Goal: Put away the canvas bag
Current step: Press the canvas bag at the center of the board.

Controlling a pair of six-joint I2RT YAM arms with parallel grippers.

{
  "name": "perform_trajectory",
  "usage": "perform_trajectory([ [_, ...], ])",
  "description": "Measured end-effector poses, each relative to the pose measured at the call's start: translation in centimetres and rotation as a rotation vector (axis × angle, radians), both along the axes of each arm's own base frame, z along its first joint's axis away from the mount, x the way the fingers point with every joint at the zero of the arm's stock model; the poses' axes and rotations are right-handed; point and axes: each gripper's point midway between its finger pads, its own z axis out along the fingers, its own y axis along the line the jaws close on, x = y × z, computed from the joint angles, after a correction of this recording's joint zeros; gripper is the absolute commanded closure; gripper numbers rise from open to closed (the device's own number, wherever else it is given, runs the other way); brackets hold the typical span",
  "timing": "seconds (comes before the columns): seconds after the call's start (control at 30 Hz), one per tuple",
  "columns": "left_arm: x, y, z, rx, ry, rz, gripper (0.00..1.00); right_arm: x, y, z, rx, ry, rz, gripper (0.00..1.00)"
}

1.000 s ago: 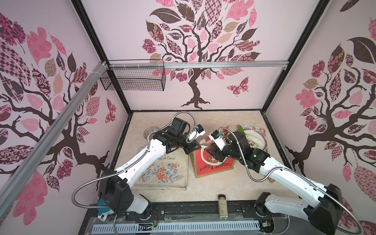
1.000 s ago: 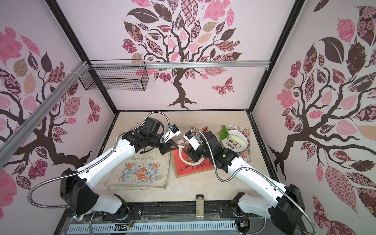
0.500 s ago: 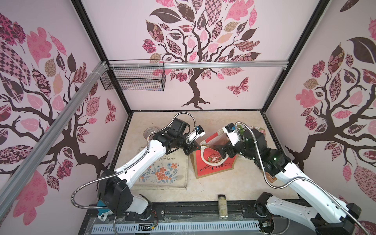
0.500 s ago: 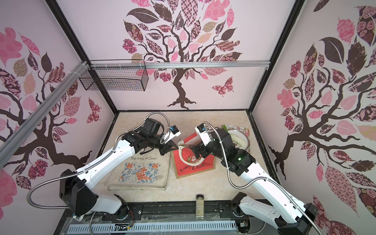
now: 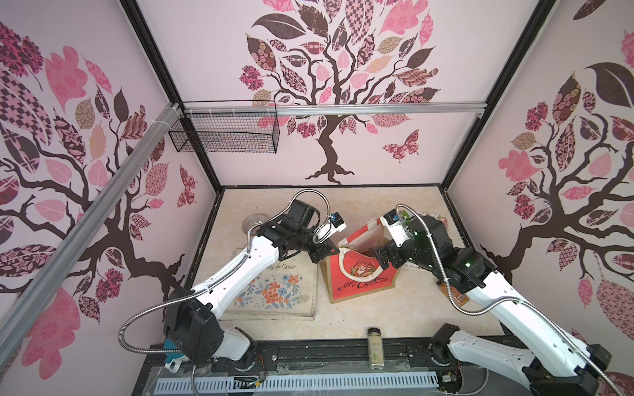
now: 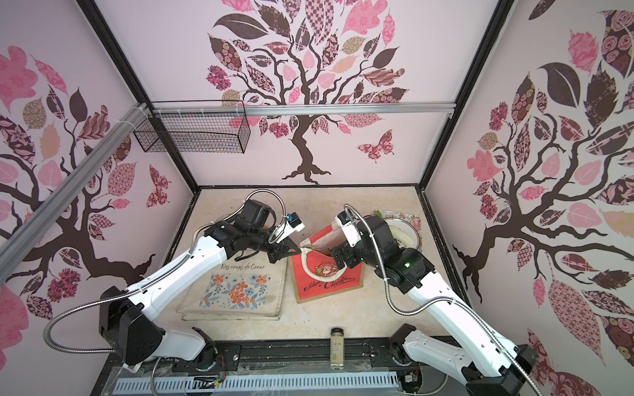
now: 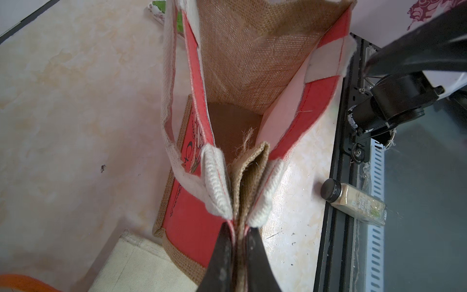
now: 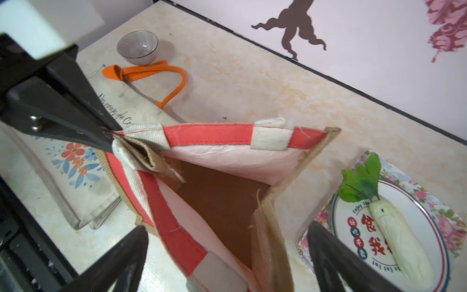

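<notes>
Your left gripper [image 7: 237, 228] clamps the red bag [image 5: 360, 284] rim; right gripper [image 8: 226, 227] released. The pinch may slip, collapsing the mouth.

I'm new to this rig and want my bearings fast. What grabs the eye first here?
The red Christmas bag stands open mid-table, one end pinched by the left gripper, while the right gripper hangs wide open over its mouth. Beside it the floral canvas bag lies flat; on the other side a white radish rests on a plate.
</notes>
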Motion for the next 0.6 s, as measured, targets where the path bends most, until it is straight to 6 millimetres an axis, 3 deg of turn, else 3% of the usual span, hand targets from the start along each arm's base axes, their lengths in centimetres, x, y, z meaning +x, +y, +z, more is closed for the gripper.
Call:
perform_trajectory([
  [0.17,-1.0,0.0,0.1,-0.005,-0.001,-0.062,1.00,-0.7,3.8,0.0,0.014,-0.018,0.247,0.00],
  [0.37,-1.9,0.3,1.1,-0.047,-0.016,-0.125,1.00,0.4,8.3,-1.9,-0.008,0.033,0.471,0.00],
  [0.6,-1.2,1.6,1.0,-0.074,-0.011,-0.106,1.00,0.2,9.7,-3.2,-0.011,0.029,0.587,0.09],
])
